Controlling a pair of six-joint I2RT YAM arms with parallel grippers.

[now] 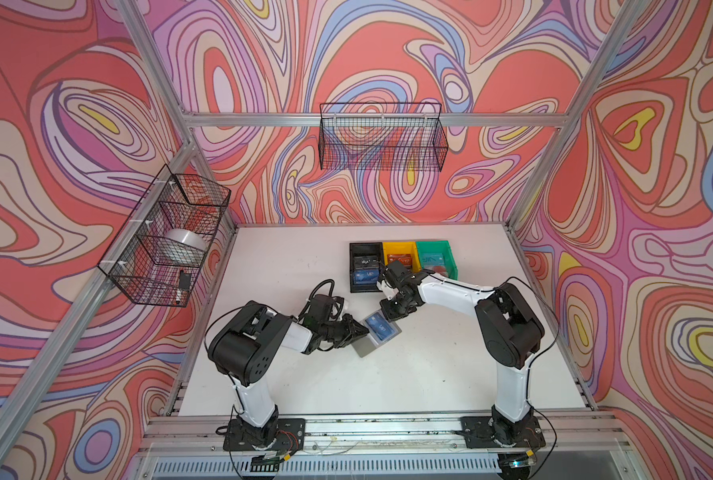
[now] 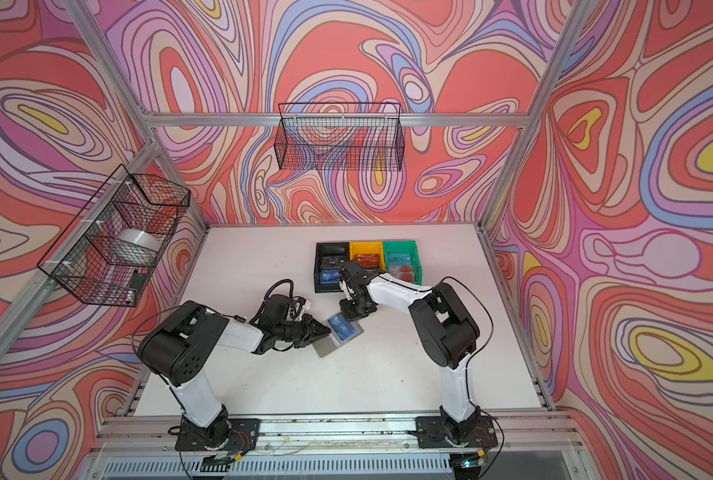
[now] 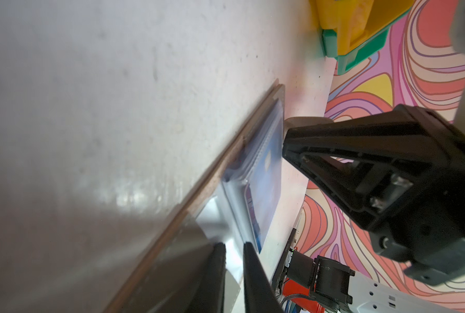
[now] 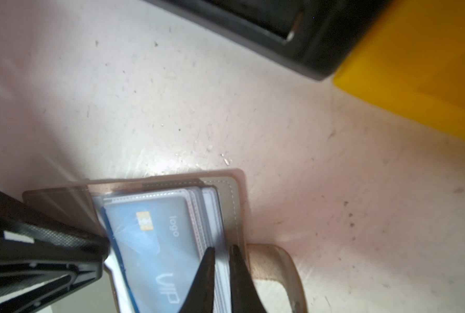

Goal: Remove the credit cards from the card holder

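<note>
Card holder (image 1: 363,351): lies open about the middle of the bench (image 1: 429,374), grey cover down. Its closing tab (image 4: 274,260) sticks out just beside the right gripper.
Clear sleeves (image 4: 209,200): a small stack lies fanned on the cover. How many there are cannot be told.
Blue card (image 4: 150,244): sits in the top sleeve with "VIP" and a gold chip showing. Its dark edge shows at the fold side.
Right gripper (image 4: 223,248): nearly pressed together, pinching the outer edges of the sleeve stack.
Left gripper (image 3: 234,245): nearly pressed together at the fold-side edge of the top sleeve. Whether the card's edge is also caught cannot be told.
Handling, card: probably light, thin, stiff and smooth, so it can slip from a shallow pinch. The best hold is flat on the long edge that shows.
Handling, holder: probably light and floppy. It would likely travel with the card unless its far side is kept pinned, and the soft sleeves may crumple.
Count, holder: one, with one card visible inside.
Count, bins: three in a row near the far edge: black bin (image 1: 352,266), yellow bin (image 1: 398,247), green bin (image 1: 433,245).
Count, credit cards (image 1: 365,276) in bins: six can be seen. Two are in the black bin, two red in the yellow bin, two in the green bin.
</note>
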